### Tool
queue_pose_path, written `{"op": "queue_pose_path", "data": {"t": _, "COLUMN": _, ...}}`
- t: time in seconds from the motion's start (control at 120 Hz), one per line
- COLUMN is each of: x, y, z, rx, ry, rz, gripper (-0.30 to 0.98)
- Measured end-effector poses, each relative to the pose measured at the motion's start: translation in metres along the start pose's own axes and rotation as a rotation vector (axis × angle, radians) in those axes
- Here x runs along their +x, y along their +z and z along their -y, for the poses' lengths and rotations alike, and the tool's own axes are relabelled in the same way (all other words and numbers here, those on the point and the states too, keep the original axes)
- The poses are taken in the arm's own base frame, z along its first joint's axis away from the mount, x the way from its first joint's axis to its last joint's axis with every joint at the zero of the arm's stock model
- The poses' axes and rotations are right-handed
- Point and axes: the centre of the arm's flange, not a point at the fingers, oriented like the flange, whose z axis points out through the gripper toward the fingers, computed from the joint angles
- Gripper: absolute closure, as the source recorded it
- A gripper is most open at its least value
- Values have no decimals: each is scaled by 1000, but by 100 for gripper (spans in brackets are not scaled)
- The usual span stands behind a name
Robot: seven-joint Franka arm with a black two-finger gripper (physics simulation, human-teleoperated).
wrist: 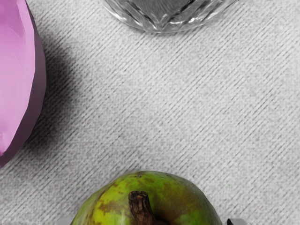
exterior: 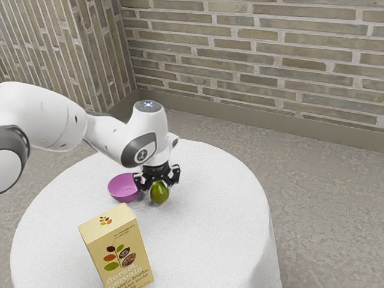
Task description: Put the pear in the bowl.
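Pear: the green one (exterior: 159,193), a bit brown in patches, is right at the gripper's lower end. It's definitely outside the bowl. Can't really tell if it's touching the cloth or hanging above it, sorry.
Pear stem: short, brown and woody (wrist: 140,206), facing the wrist camera.
Gripper: black, pointing down over the pear (exterior: 158,183). Honestly can't tell whether it's got a grip on the fruit or is just around it.
Bowl: pinkish purple (exterior: 124,189), sitting upright on the table, just beside the pear, toward the exterior view's left.
Glass dish: clear with a ribbed side (wrist: 161,23), partly cut off in the wrist view, apart from both the pear and the bowl.
Cereal box: pale yellow Dorset Cereals pack (exterior: 123,249) with a leaf print, upright and nearer the exterior camera than the fruit.
Table: round, white cloth over it (exterior: 210,222).
Arm: white with dark grey bits (exterior: 51,117), reaching in from the exterior view's left.
Room: brick wall (exterior: 252,60), mottled grey-brown floor (exterior: 324,210).
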Motion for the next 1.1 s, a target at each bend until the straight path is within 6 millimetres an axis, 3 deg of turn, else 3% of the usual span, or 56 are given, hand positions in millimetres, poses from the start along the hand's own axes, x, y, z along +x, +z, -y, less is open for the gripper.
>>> {"op": "queue_pose_path", "data": {"t": 0.15, "x": 0, "y": -17, "z": 19, "rx": -14, "ry": -35, "rz": 3, "gripper": 33}}
{"op": "queue_pose_path", "data": {"t": 0.325, "x": 47, "y": -61, "z": 73, "rx": -71, "ry": -167, "rz": -31, "gripper": 34}}
{"op": "queue_pose_path", "data": {"t": 0.467, "x": 83, "y": -55, "z": 119, "rx": -47, "ry": -268, "rz": -21, "gripper": 34}}
{"op": "queue_pose_path", "data": {"t": 0.567, "x": 87, "y": -38, "z": 124, "rx": -20, "ry": -280, "rz": -4, "gripper": 34}}
{"op": "queue_pose_path", "data": {"t": 0.7, "x": 87, "y": -31, "z": 117, "rx": -12, "ry": -272, "rz": -1, "gripper": 33}}
{"op": "queue_pose_path", "data": {"t": 0.875, "x": 86, "y": -31, "z": 116, "rx": -14, "ry": -270, "rz": 0, "gripper": 16}}
{"op": "queue_pose_path", "data": {"t": 0.925, "x": 85, "y": -52, "z": 118, "rx": -35, "ry": -270, "rz": -10, "gripper": 13}}
{"op": "queue_pose_path", "data": {"t": 1.1, "x": 66, "y": -183, "z": 123, "rx": -115, "ry": -212, "rz": -38, "gripper": 7}}
